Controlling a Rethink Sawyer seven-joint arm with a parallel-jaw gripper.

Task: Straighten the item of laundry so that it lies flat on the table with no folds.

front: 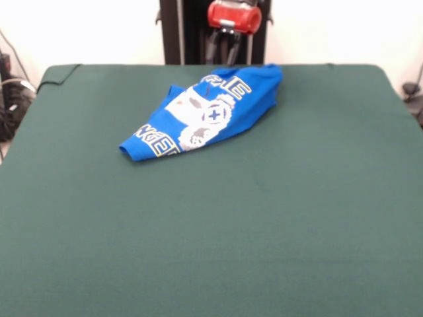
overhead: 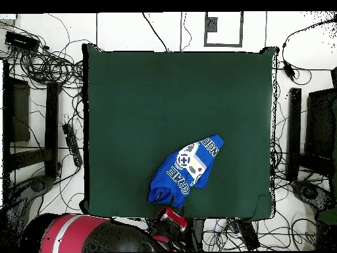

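A white floor strewn with black cables point(overhead: 49, 66) surrounds the bench point(front: 297, 218), a broad rectangle covered in dark green felt-like cloth. No container stands on the bench; the only thing it carries is the item of laundry point(front: 208, 112), a small bright blue T-shirt lying bunched and folded over itself rather than spread out. The shirt sits close to the bench edge on the robot's side, a little off the middle of that edge, and well apart from the other three edges. In the overhead view the shirt point(overhead: 186, 168) forms an elongated heap whose long axis runs diagonally: one narrow end points toward the bench edge nearest the robot, the other points away toward the middle of the bench. A white-grey round emblem point(front: 213, 113) shows on the upper face of the shirt, with white lettering outlined in yellow point(front: 227, 85) curving above and below it, partly lost in the folds. The robot's hand point(front: 225, 47) hangs just beyond the shirt's end at the bench edge, below the red part of the arm point(front: 234, 16), clear of the cloth; whether its fingers are spread or pressed together I cannot tell.
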